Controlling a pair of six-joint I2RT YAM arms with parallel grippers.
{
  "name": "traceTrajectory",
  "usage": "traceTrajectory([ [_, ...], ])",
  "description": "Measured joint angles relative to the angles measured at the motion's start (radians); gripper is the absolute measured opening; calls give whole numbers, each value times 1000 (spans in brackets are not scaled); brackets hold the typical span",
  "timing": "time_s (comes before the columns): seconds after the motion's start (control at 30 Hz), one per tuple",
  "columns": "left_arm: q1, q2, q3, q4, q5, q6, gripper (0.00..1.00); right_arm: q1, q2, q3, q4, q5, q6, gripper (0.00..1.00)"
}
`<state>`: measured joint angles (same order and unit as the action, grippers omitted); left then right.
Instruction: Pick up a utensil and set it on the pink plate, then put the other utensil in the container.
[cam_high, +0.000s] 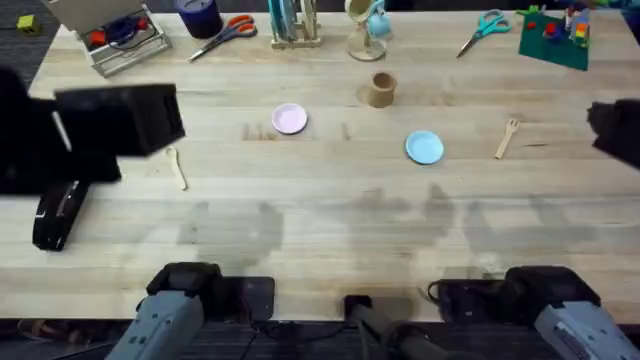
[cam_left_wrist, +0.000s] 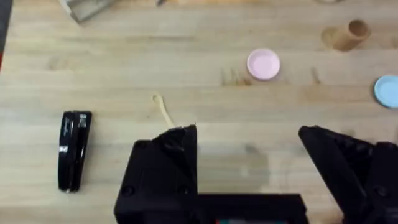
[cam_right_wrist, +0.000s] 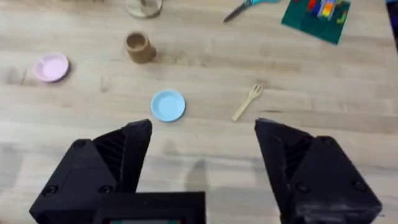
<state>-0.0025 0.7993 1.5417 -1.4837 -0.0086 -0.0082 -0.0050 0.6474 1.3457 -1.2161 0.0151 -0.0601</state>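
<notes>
Overhead view. Bench (cam_high: 320, 230): pale wood. Utensil (cam_high: 178, 167): lies flat at the left, just beside the raised left arm. Pink plate (cam_high: 289, 119): bare, right of the utensil and farther back. Container (cam_high: 381, 88): upright, behind and right of the plate. Blue plate (cam_high: 424, 147): near centre-right. Other utensil (cam_high: 507, 138): flat, well to the right, prongs pointing away. Stapler (cam_high: 58, 215): black, at the left edge. Neither utensil is lifted; the task looks unstarted.

Left wrist view. Left hand (cam_left_wrist: 249, 140): jaws spread wide, holding nothing. The utensil (cam_left_wrist: 163, 110) lies just off one fingertip, its handle end passing under that finger's edge, not between the jaws. The pink plate (cam_left_wrist: 263, 64) and the container (cam_left_wrist: 348, 35) lie beyond.

Right wrist view. Right hand (cam_right_wrist: 202, 134): jaws wide, empty, held above the bench. The other utensil (cam_right_wrist: 247, 101), blue plate (cam_right_wrist: 168, 105), container (cam_right_wrist: 139, 47) and pink plate (cam_right_wrist: 51, 67) lie ahead.

Step in hand, judged: grasping the utensil. The left hand should shift sideways until the slim handle sits midway between the jaws, crosswise to them, then descend to the bench and close on the handle.
</notes>
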Motion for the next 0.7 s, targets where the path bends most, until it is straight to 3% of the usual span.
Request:
traceTrajectory([
  [0.17,0,168,135,-124,-5,0,993,0,154,152,-147,0,0,995],
  [0.33,0,283,219,-178,-8,0,993,0,282,250,-255,0,0,994],
  [0.7,0,341,230,-185,-11,0,992,0,417,273,-285,0,0,995],
])
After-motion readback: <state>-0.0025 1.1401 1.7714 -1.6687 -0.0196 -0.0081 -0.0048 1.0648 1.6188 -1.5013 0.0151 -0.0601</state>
